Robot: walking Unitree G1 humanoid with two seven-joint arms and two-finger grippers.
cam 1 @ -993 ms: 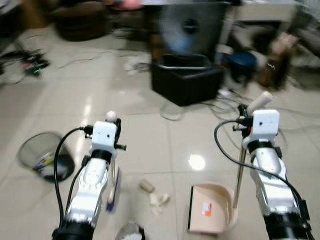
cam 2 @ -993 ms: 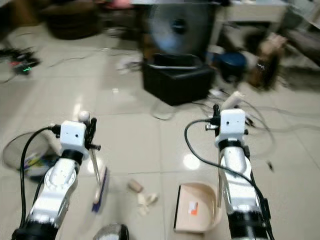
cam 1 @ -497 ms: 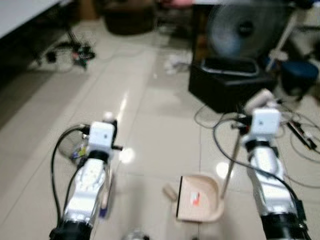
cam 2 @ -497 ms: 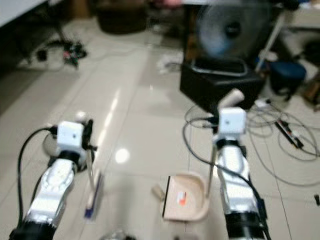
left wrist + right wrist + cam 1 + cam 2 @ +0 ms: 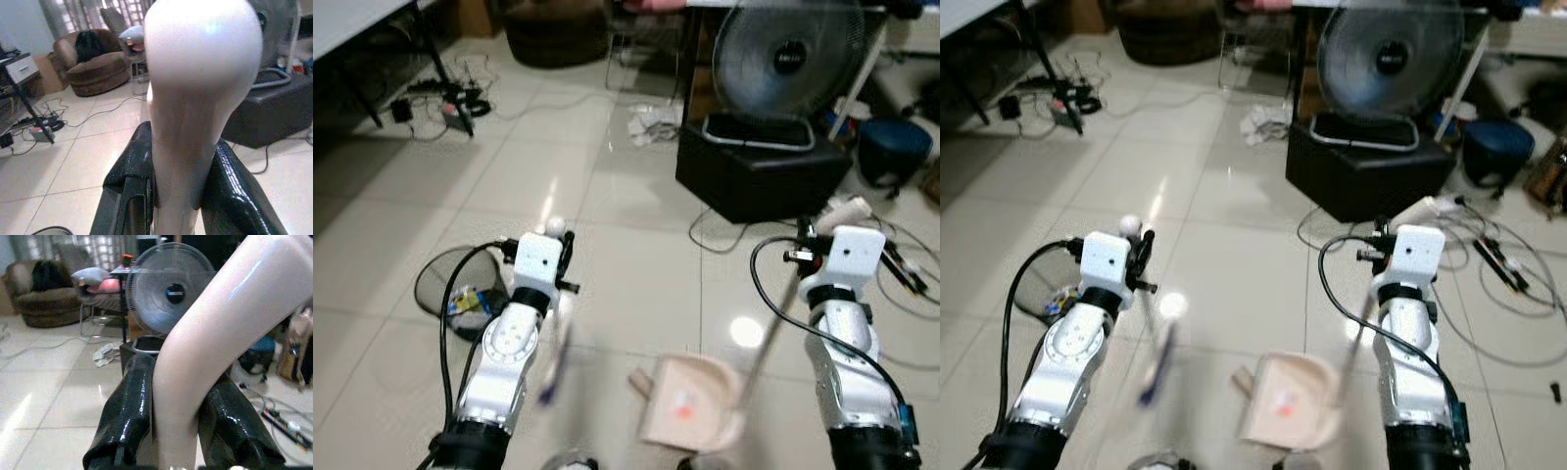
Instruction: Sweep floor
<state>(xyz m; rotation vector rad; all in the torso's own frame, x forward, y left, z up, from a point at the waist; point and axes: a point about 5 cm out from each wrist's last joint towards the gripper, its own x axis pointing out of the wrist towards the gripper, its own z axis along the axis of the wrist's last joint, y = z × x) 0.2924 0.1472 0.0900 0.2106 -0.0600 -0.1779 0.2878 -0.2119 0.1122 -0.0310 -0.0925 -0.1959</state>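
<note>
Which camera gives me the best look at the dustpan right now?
The left eye view: the dustpan lies whole on the floor between the arms, though motion-blurred. The right eye view shows the same pan, equally blurred. The right wrist view gives just its pale handle clamped in the right gripper; the left wrist view shows the broom handle instead.

Wastebasket point(image 5: 460, 294) on floor, left | dustpan point(image 5: 690, 416) front centre | fan point(image 5: 786, 64) behind on box point(image 5: 759, 176)

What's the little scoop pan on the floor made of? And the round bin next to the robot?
The dustpan looks like smooth beige plastic, moulded in one piece, though blur leaves that open. The bin looks like dark wire mesh: you can see wrappers through its side.
</note>
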